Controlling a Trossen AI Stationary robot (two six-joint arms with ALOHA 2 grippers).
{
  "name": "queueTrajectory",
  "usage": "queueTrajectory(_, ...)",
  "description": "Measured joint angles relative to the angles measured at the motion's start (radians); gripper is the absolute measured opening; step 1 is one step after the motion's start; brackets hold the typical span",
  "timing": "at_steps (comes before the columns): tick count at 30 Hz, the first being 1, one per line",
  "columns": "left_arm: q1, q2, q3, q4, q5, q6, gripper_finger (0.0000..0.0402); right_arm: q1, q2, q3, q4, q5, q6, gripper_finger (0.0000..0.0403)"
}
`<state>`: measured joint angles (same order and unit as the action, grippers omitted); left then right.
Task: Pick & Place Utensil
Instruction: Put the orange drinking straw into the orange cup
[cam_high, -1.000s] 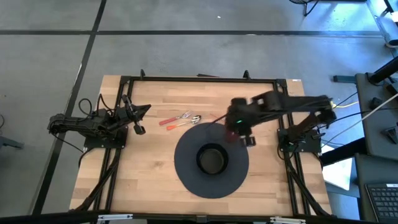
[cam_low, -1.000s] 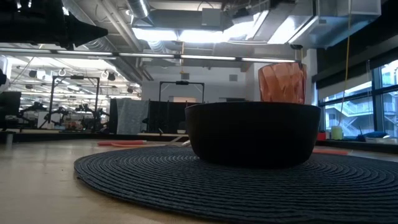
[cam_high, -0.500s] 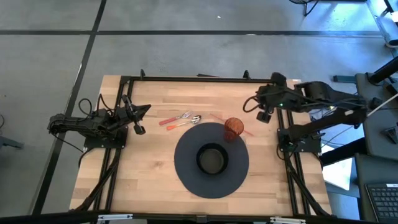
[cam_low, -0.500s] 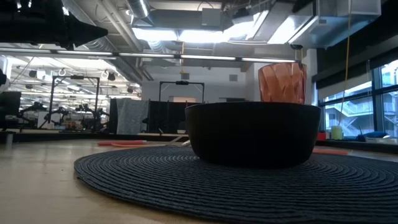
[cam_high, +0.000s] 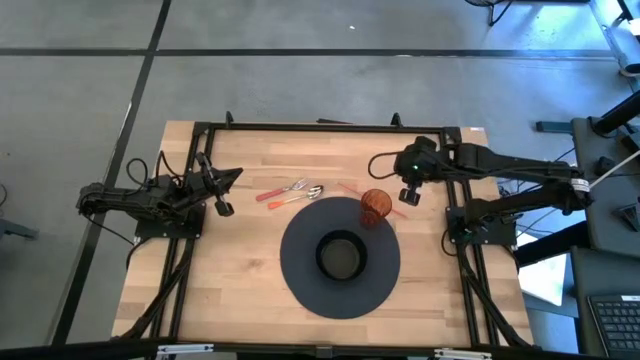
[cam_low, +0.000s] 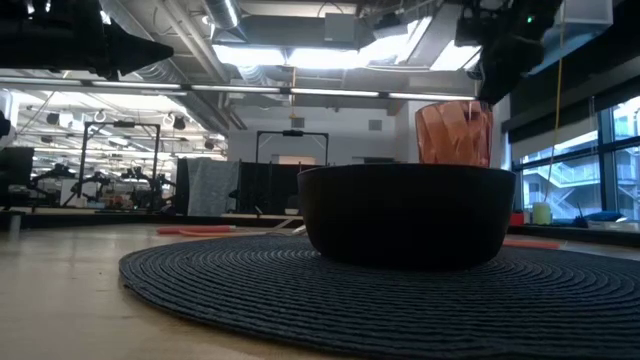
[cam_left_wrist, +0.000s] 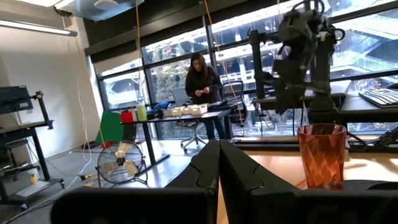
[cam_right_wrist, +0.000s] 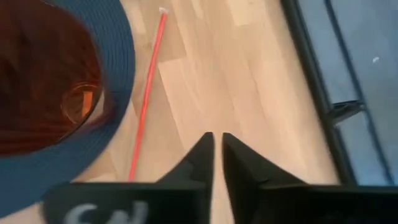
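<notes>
A fork and a spoon with orange handles lie side by side on the wooden table, just past the far left rim of a round dark placemat. A black bowl stands in the mat's middle. An orange faceted cup stands upright on the mat's far right edge. My right gripper hangs above the table to the right of the cup, tipped downward, shut with nothing between its fingers. A thin red stick lies on the wood below it. My left gripper waits at the table's left, shut and empty.
A black frame rail runs along the table's far edge, and another runs along the right edge close to my right gripper. Bare wood lies between the utensils and my left arm. A person stands at a desk in the room beyond.
My right gripper has drawn away from over the orange cup toward the table's far right corner. It has then come back a little toward the cup and sunk. The cup stands where it was on the mat.
</notes>
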<state>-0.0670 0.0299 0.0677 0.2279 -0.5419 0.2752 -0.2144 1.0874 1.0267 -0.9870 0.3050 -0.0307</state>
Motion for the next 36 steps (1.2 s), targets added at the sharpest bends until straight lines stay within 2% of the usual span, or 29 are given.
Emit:
queueTrajectory(3, 0.000, 0.000, 0.000, 0.000, 0.000, 0.000, 0.0004, -0.046, 0.000, -0.036, 0.043, -0.084, 0.002, 0.0007)
queueTrajectory(7, 0.000, 0.000, 0.000, 0.000, 0.000, 0.000, 0.0004, -0.100, 0.000, -0.088, 0.101, -0.195, 0.019, 0.0024)
queueTrajectory(16, 0.000, 0.000, 0.000, 0.000, 0.000, 0.000, 0.0004, -0.152, 0.055, -0.241, 0.185, -0.257, 0.055, 0.0040)
queueTrajectory(20, 0.000, 0.000, 0.000, 0.000, 0.000, 0.000, 0.0004, -0.152, 0.119, -0.263, 0.195, -0.304, 0.087, 0.0071)
queueTrajectory(25, 0.000, 0.000, 0.000, 0.000, 0.000, 0.000, 0.0004, -0.152, 0.207, -0.263, 0.206, -0.355, 0.080, 0.0133)
queueTrajectory(31, 0.000, 0.000, 0.000, 0.000, 0.000, 0.000, 0.0004, -0.162, 0.275, -0.263, 0.220, -0.251, 0.086, 0.0206)
queueTrajectory(36, 0.000, 0.000, 0.000, 0.000, 0.000, 0.000, 0.0004, -0.163, 0.275, -0.263, 0.275, -0.246, 0.108, 0.0231)
